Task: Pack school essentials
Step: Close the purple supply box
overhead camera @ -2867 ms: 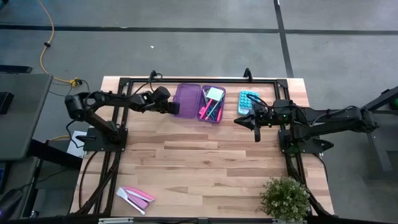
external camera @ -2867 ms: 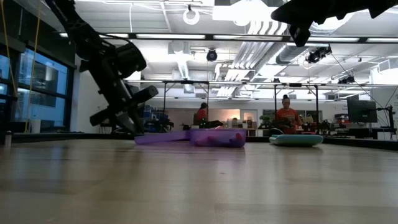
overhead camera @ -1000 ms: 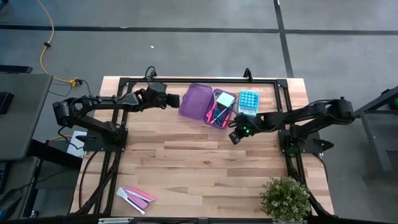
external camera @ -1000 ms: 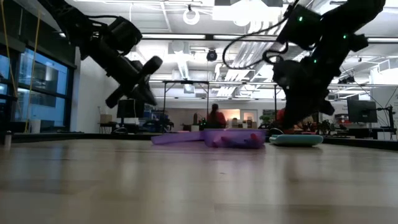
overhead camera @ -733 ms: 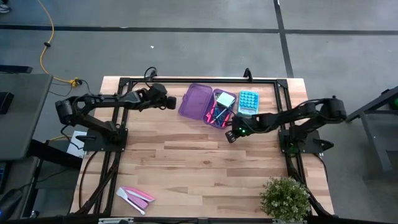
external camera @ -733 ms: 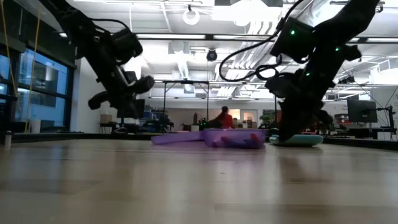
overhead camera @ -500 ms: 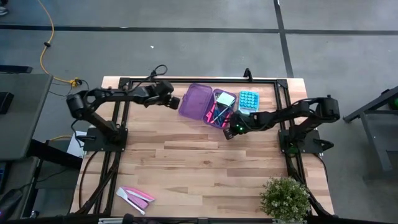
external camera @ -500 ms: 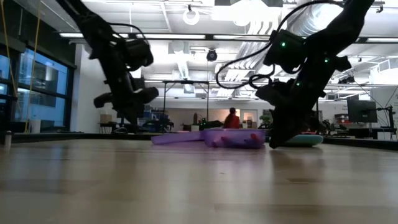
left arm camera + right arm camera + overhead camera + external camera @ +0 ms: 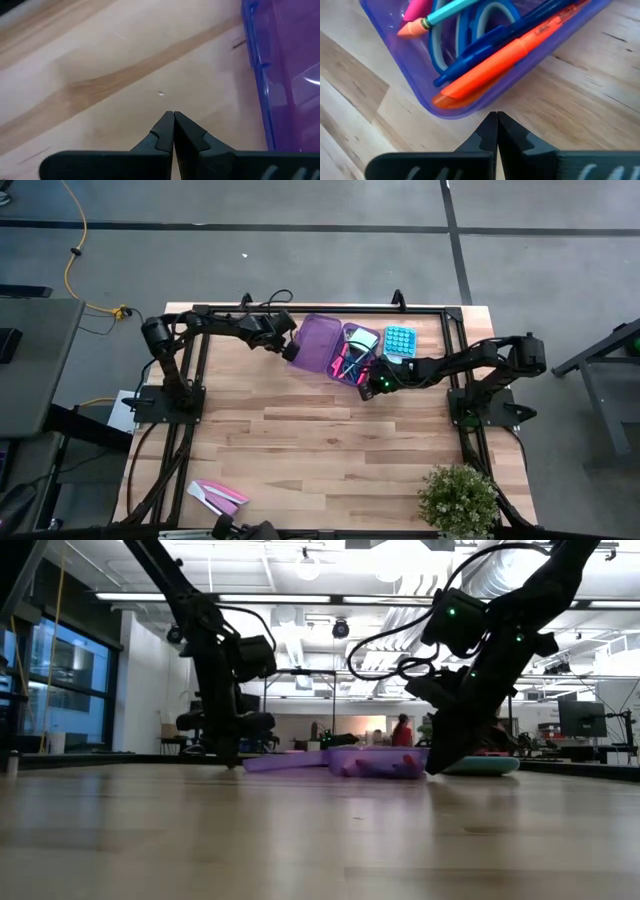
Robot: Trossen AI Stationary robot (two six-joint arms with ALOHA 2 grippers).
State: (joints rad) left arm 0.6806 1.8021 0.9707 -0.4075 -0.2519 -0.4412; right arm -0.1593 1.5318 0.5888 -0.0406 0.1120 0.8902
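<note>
**Both end effectors closed beside the open purple case**

My left end effector (image 9: pixel 291 346) is down at the tabletop (image 9: pixel 300 440) just beside the outer edge of the open purple case's lid (image 9: pixel 313 342). Its fingers (image 9: pixel 165 131) are pressed together, holding nothing, with the tip just above bare wood and the lid's edge close alongside.

My right end effector (image 9: pixel 366 390) sits at the near corner of the case's tray (image 9: pixel 352 360), on the side toward the middle of the tabletop. Its fingers (image 9: pixel 490 131) are also pressed together and empty, the tip right next to the tray's rounded corner.

The purple case (image 9: pixel 345 760) lies flat at the far side of the tabletop, lid folded out toward my left arm, its long axis tilted a little off the tabletop's edges. Inside the tray the long things lie side by side along that axis: an orange marker (image 9: pixel 520 55), a dark blue pen (image 9: pixel 495 37), a light blue pencil (image 9: pixel 447 12) with its eraser end toward the corner, and blue-handled scissors (image 9: pixel 470 25) with the loops near that same corner. A light-blue notepad (image 9: pixel 364 338) rests at the tray's far end.

A light-blue calculator (image 9: pixel 399 340) lies just beside the tray, outside it.
</note>
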